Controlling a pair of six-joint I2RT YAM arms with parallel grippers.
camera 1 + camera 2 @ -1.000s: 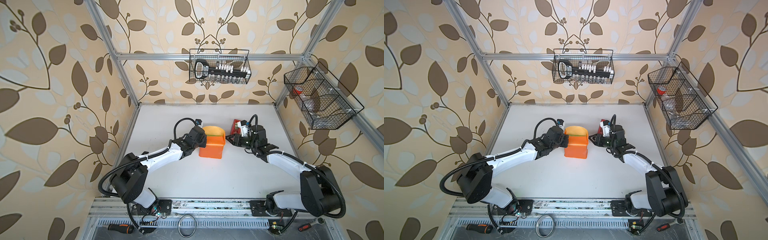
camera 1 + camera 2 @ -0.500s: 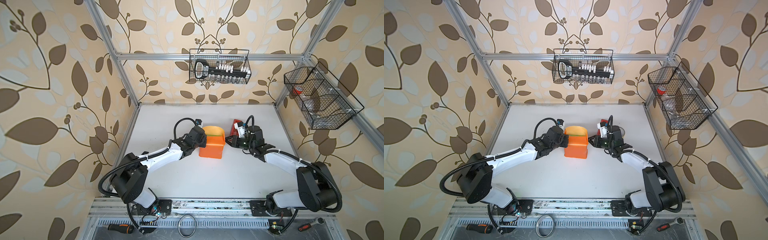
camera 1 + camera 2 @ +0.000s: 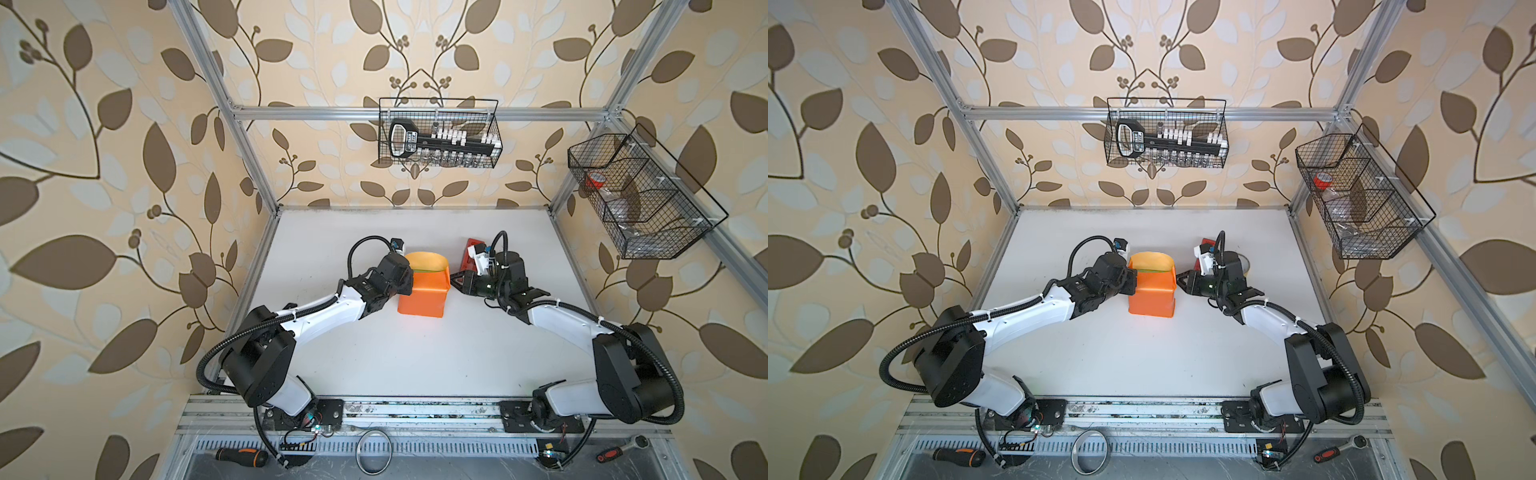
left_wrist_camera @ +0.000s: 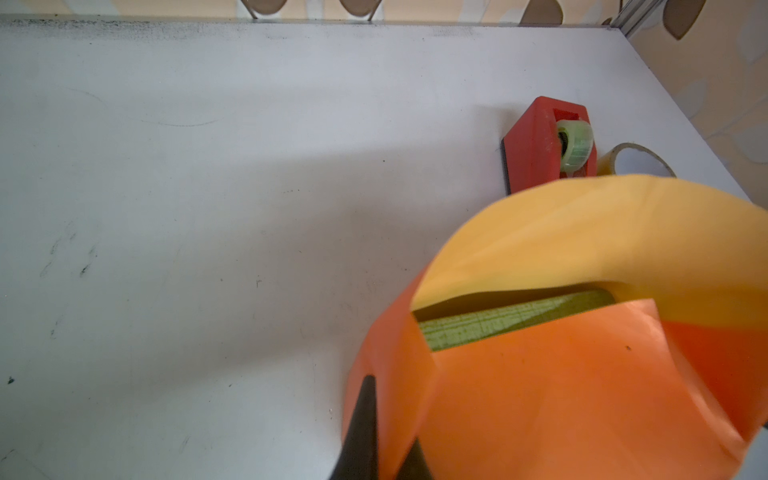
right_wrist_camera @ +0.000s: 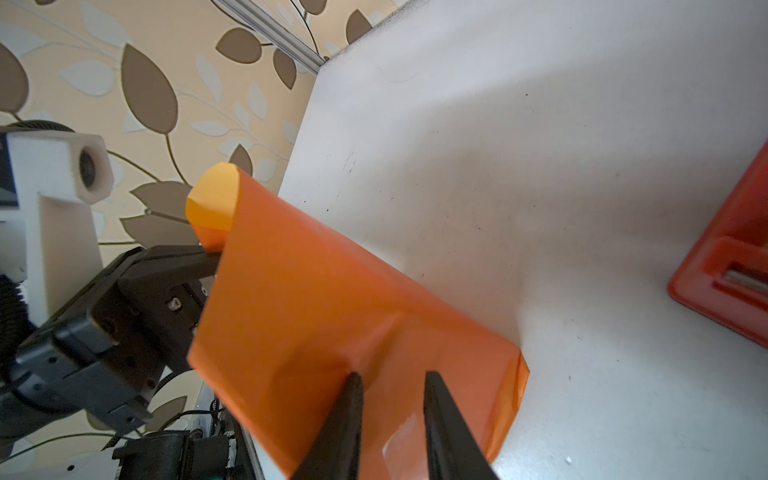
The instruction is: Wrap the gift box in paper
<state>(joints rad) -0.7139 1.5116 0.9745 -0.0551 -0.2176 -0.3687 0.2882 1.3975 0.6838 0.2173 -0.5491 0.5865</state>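
Left gripper (image 3: 402, 286): clenched on paper (image 3: 422, 297) at left side. Box (image 4: 511, 322) mid tabletop (image 3: 415, 365) inside loose orange wrap, green strip showing, far flap standing open.

Right gripper (image 5: 390, 376): jaws slightly apart, tips on right wall, gripping nothing.

Worry imo: hard push slides box, thin paper creases or tears. Dispenser (image 4: 536, 145) just behind, easy bump.

Table (image 3: 415, 365) front bare, paper (image 3: 424, 293) mid-table, tape dispenser (image 3: 469, 251), tape roll (image 4: 636, 158) back right
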